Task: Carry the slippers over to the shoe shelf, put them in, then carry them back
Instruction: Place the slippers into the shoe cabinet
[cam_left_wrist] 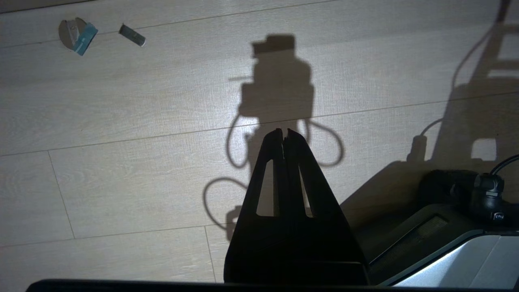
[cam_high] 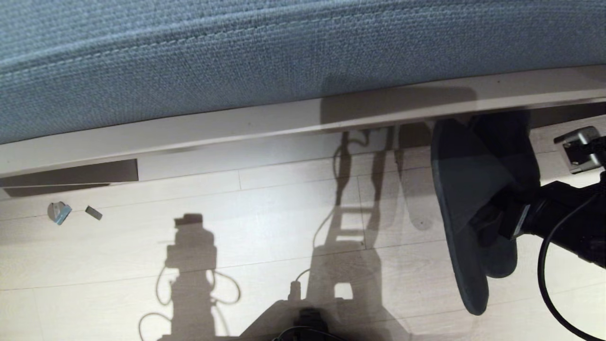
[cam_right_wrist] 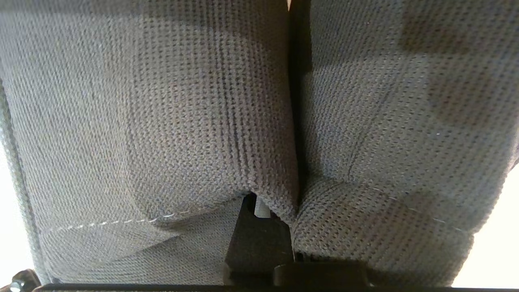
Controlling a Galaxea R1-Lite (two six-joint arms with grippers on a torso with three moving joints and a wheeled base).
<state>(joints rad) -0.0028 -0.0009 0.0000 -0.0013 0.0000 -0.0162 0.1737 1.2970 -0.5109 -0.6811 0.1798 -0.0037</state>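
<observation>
Slippers (cam_high: pixel 466 208): the dark grey-blue pair hangs side by side, held off the wood-plank floor (cam_high: pixel 265 227) at the right end of the bench's front edge, toes just under the lip.
Long axis: it runs from the bench edge out toward the robot, the flat sole of the nearer slipper facing the robot's left, heels low over the floor.
Right gripper (cam_high: pixel 490 220): pinched tight on the slippers at their straps; the right wrist view shows both woven straps (cam_right_wrist: pixel 211 134) squeezed together with only a dark seam between them.
Direction from pincer: the slippers spread both ways from the grip, toes toward the shelf, heels toward the robot.
Shoe shelf (cam_high: pixel 303 121): only its grey-beige front rail shows, with the blue-grey seat cushion (cam_high: pixel 236 52) on top; the opening lies below that rail and is hidden here.
Key relation: by my reading, the toes sit at the rail but the pair, roughly flat, is held up, so the next push needs them lowered to clear under the rail.
Right arm pose: it reaches steeply down from the right, wrist turned so the soles face down.
Left gripper (cam_left_wrist: pixel 284 136): fingers pressed together on nothing, parked over bare floor and well apart from the slippers.
Nearer arm: the right, already holding.
Floor scraps (cam_high: pixel 59 212): small bits near the bench's left end, clear of the path.
</observation>
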